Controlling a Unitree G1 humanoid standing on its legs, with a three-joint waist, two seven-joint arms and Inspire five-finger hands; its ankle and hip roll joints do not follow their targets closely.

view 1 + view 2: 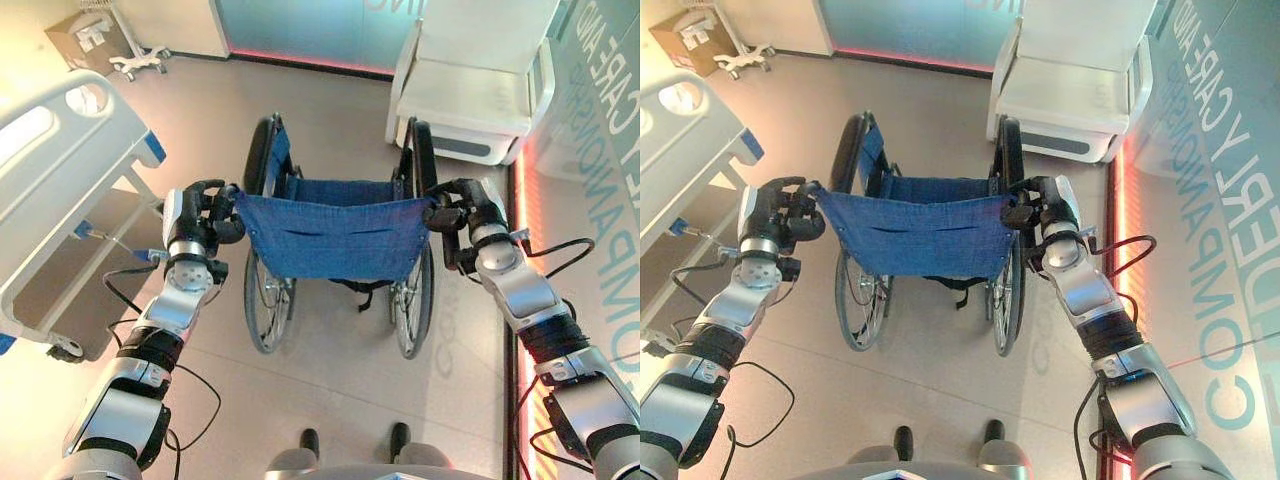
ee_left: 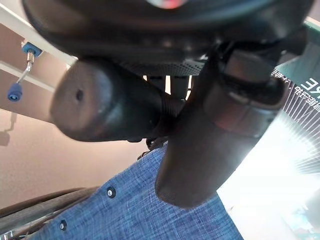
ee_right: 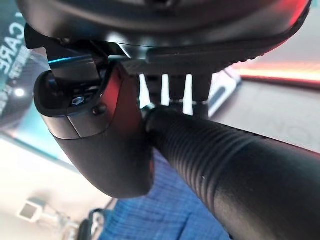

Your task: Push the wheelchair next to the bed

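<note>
Near the robot, the left hand and right hand curl tight round the 2 push handles of the wheelchair, which should roll freely, the bed just left.

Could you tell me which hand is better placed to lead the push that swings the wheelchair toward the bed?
Right, probably. The bed lies on the robot's left, so the right hand, curled round its handle, sits on the outer side. The left hand grips the other handle.
</note>
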